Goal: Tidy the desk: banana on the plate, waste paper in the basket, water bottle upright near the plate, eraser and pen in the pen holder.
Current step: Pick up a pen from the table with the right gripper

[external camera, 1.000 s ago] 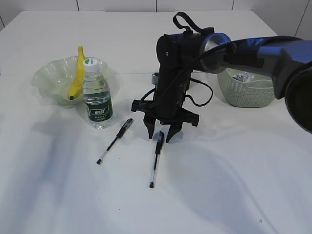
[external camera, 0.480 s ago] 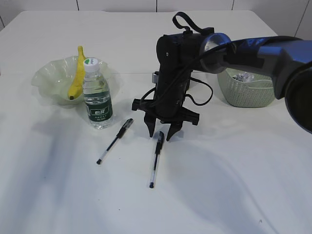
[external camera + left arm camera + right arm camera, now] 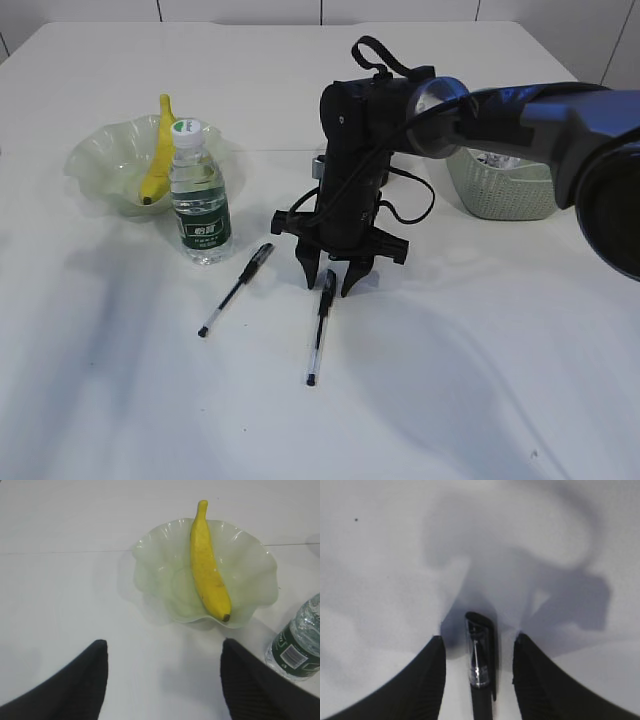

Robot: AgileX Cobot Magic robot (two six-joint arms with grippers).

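Note:
My right gripper [image 3: 328, 285] [image 3: 477, 640] stands open, pointing down, one finger on each side of the capped end of a black pen [image 3: 318, 330] [image 3: 480, 665] that lies on the white table. A second pen [image 3: 236, 290] lies to its left. The water bottle [image 3: 200, 195] [image 3: 300, 645] stands upright beside the pale green plate [image 3: 105, 160] [image 3: 160, 575], which holds the banana [image 3: 157, 160] [image 3: 207, 565]. Waste paper [image 3: 495, 157] sits in the basket [image 3: 505, 190]. My left gripper [image 3: 164, 647] hangs open and empty before the plate. The eraser and the pen holder are hidden or out of view.
A small grey thing [image 3: 317, 160] peeks out behind the right arm; I cannot tell what it is. The right arm reaches in from the right, passing in front of the basket. My left arm does not show in the exterior view.
The right gripper has sunk a little around the pen's capped end. The pens, bottle, banana and plate lie as before.

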